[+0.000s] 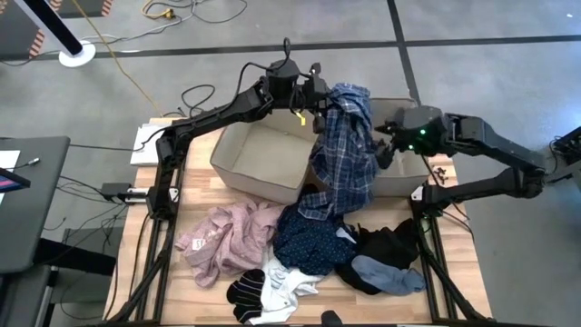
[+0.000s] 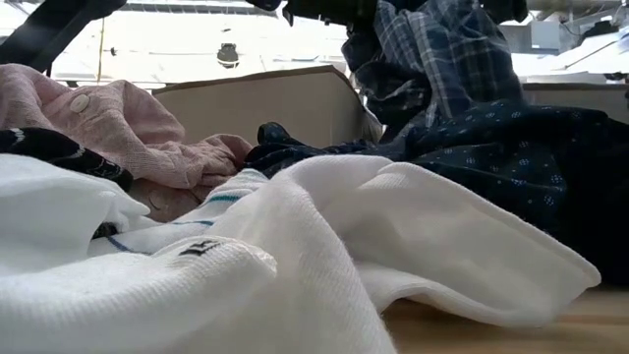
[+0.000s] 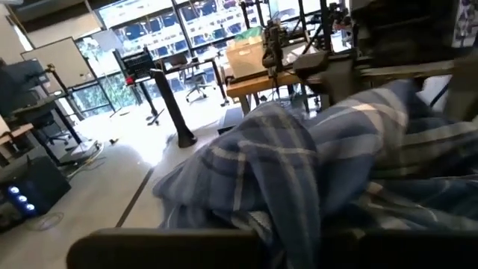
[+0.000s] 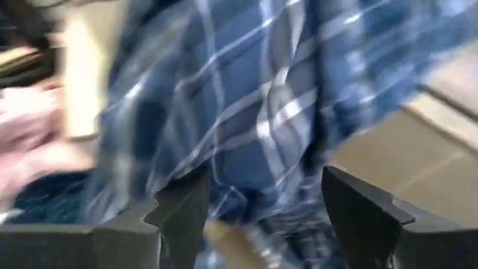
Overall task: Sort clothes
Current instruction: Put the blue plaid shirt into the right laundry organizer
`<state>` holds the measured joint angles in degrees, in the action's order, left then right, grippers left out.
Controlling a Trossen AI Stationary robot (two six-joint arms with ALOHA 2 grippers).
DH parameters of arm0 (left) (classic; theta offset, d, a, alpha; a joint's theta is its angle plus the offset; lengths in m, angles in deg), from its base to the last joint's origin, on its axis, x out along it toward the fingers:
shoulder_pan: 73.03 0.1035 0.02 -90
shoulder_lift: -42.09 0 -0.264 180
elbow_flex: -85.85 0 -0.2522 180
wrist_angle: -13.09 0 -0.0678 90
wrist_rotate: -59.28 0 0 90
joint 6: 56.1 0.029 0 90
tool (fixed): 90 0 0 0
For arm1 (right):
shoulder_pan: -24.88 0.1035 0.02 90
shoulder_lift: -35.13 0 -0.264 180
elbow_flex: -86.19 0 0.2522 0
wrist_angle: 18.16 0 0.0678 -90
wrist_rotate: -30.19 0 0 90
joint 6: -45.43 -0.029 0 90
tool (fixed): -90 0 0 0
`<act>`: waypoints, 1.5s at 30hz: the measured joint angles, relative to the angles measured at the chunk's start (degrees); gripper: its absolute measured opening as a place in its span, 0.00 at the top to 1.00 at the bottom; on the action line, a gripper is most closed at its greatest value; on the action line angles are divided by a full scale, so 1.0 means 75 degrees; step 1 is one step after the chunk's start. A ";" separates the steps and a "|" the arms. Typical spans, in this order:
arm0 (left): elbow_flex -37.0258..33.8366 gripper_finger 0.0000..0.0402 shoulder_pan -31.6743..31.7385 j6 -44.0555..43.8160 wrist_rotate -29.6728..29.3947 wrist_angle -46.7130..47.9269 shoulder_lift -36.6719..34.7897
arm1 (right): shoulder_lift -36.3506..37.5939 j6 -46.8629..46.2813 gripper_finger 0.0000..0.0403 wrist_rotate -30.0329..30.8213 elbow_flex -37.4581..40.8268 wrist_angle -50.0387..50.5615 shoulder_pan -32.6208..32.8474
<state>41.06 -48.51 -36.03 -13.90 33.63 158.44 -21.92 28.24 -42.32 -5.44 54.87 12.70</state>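
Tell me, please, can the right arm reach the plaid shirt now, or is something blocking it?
Probably yes. The right gripper is open, right beside the plaid shirt, which hangs from the shut left gripper above the bins. Nothing visible stands between its fingers and the cloth.

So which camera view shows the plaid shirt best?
The high view: the plaid shirt hangs whole from the shut left gripper, above the bins. The low view shows its middle only; both wrist views show close folds of it.
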 joint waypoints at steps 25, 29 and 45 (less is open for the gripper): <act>0.0000 1.00 0.0101 -0.0114 0.0271 -0.0097 0.0000 | -0.0501 -0.0631 0.32 0.0459 0.0017 -0.0187 0.1634; 0.0000 1.00 -0.0048 -0.0171 0.0458 -0.0201 0.0000 | -0.1253 -0.0195 0.32 0.0633 0.0173 -0.1016 0.1380; 0.0000 0.99 -0.0169 -0.0379 0.0902 -0.0058 -0.0036 | -0.1996 0.0979 0.98 0.1956 0.0205 -0.1484 0.1200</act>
<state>41.06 -49.79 -38.87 -7.13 33.20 158.17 -36.88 35.59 -27.65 -3.90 43.74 21.70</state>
